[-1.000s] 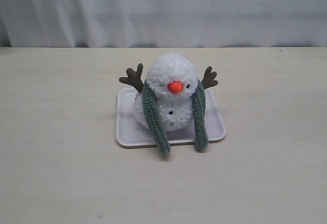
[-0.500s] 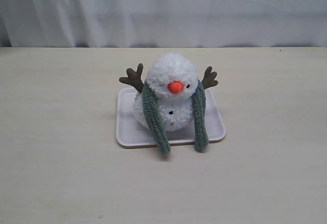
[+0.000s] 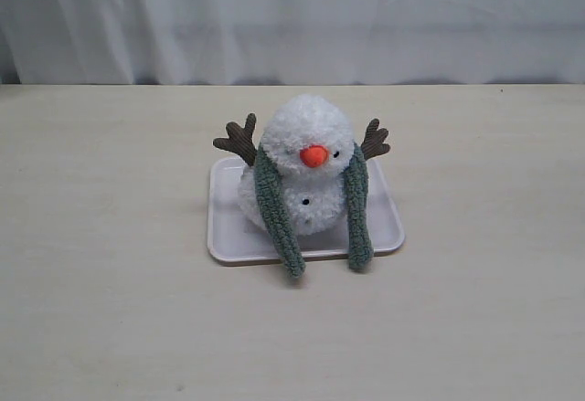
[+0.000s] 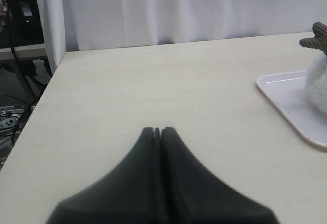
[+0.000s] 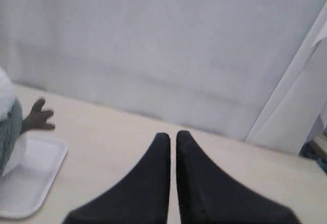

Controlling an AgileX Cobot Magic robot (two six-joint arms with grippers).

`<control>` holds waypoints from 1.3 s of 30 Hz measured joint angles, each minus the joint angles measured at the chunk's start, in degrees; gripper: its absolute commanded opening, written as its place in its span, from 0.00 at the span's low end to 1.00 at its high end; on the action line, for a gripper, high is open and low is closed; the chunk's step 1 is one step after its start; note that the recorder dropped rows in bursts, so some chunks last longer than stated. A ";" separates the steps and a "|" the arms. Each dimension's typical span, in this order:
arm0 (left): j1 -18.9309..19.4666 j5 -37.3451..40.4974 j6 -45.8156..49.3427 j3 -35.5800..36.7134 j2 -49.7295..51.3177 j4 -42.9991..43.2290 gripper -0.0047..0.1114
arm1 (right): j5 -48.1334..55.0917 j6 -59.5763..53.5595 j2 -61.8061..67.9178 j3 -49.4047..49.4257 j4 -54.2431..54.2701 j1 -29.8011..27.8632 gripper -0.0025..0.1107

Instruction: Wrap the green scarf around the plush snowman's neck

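The plush snowman [image 3: 307, 134] sits upright on a white tray [image 3: 226, 237] at the table's middle. The green scarf [image 3: 274, 207] is draped behind its neck [image 3: 306, 178], and both ends hang down the front, past the tray's near rim, uncrossed. Neither gripper shows in the exterior view. My left gripper [image 4: 157, 130] is shut and empty over bare table, with the tray [image 4: 286, 95] and the snowman [image 4: 319, 78] off to one side. My right gripper [image 5: 172, 134] has its fingers nearly touching with nothing between them; the scarf [image 5: 7, 132] and a brown twig arm [image 5: 37, 117] are at that view's edge.
A pale curtain [image 3: 292, 17] hangs behind the table's far edge. The left wrist view shows the table's side edge, with cables and equipment [image 4: 15, 112] beyond it. Bare tabletop [image 3: 110, 310] surrounds the tray.
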 measured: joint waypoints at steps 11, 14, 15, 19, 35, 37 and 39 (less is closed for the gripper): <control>0.00 0.00 0.00 0.00 0.00 0.00 0.04 | -28.59 0.00 0.00 0.00 0.00 0.00 0.06; 0.00 0.00 0.00 0.00 0.00 0.00 0.04 | -30.23 0.00 0.00 0.00 0.00 0.00 0.06; 0.00 0.00 0.00 0.00 0.00 0.00 0.04 | -30.46 0.00 0.00 0.00 0.00 0.00 0.06; 0.00 0.00 0.00 0.00 0.00 0.00 0.04 | -30.83 0.00 0.00 0.00 0.00 0.00 0.06; 0.00 0.00 0.00 0.00 0.00 0.00 0.04 | -31.06 0.00 0.00 1.80 0.00 -0.02 0.06; 0.00 0.00 0.00 0.00 0.00 0.00 0.04 | -31.06 0.00 0.00 1.80 1.36 -0.42 0.06; 0.00 0.00 0.00 0.00 0.00 0.00 0.04 | -31.06 0.00 0.00 1.80 3.57 -0.89 0.06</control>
